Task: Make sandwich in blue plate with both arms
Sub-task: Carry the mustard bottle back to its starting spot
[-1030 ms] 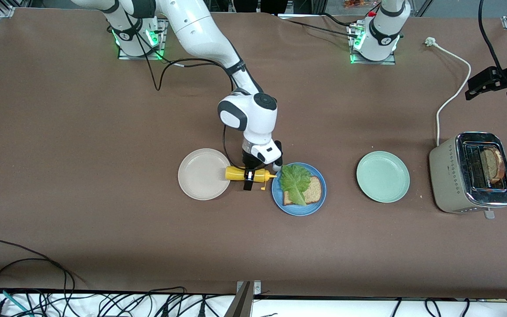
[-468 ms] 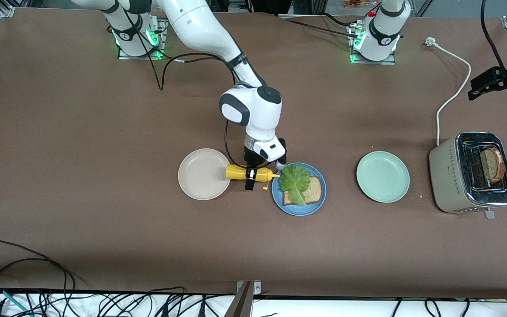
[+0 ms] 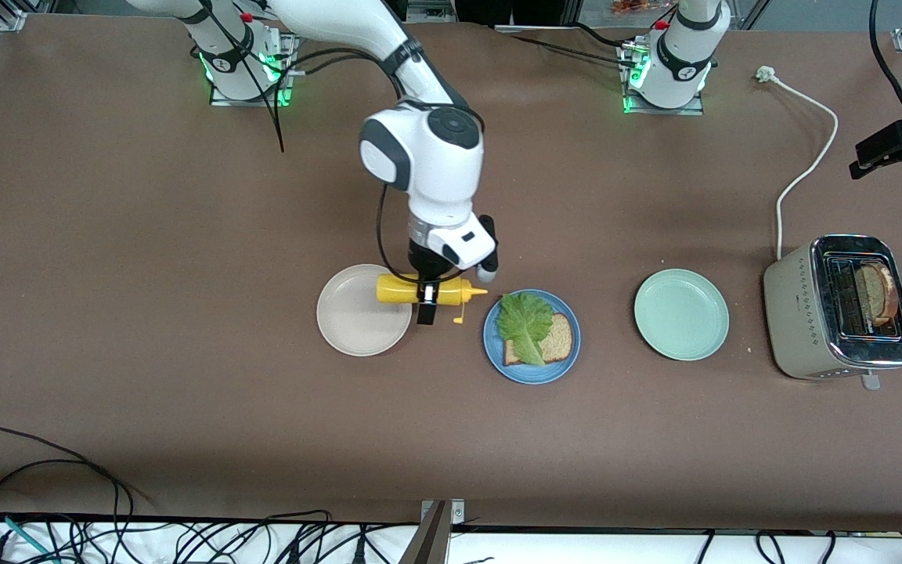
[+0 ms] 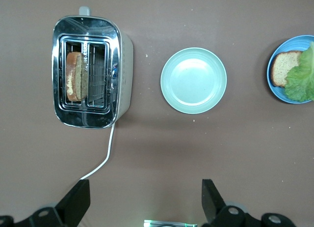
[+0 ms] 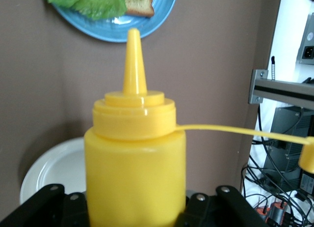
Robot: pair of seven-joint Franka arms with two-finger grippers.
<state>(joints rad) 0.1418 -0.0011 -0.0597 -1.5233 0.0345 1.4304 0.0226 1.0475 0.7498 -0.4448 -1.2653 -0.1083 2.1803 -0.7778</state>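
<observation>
The blue plate [image 3: 531, 370] holds one brown bread slice [image 3: 557, 341] with a green lettuce leaf [image 3: 523, 319] on it. Both also show in the right wrist view, the plate [image 5: 117, 33] beyond the nozzle. My right gripper [image 3: 425, 296] is shut on a yellow squeeze bottle [image 3: 412, 290], held sideways in the air over the beige plate's edge, nozzle toward the blue plate, cap dangling. In the right wrist view the bottle [image 5: 135, 158] fills the middle. A second bread slice [image 3: 879, 293] stands in the toaster [image 3: 838, 309]. My left gripper [image 4: 145, 200] is open, high over the table by the toaster.
A beige plate [image 3: 353, 321] lies beside the blue plate toward the right arm's end. A mint-green plate [image 3: 681, 314] lies between the blue plate and the toaster. The toaster's white cord [image 3: 803, 168] runs toward the left arm's base. Cables hang along the table's near edge.
My right gripper has lifted the yellow bottle off the table and drawn it away from the blue plate, over the beige plate's edge. The left gripper has drifted outward.
</observation>
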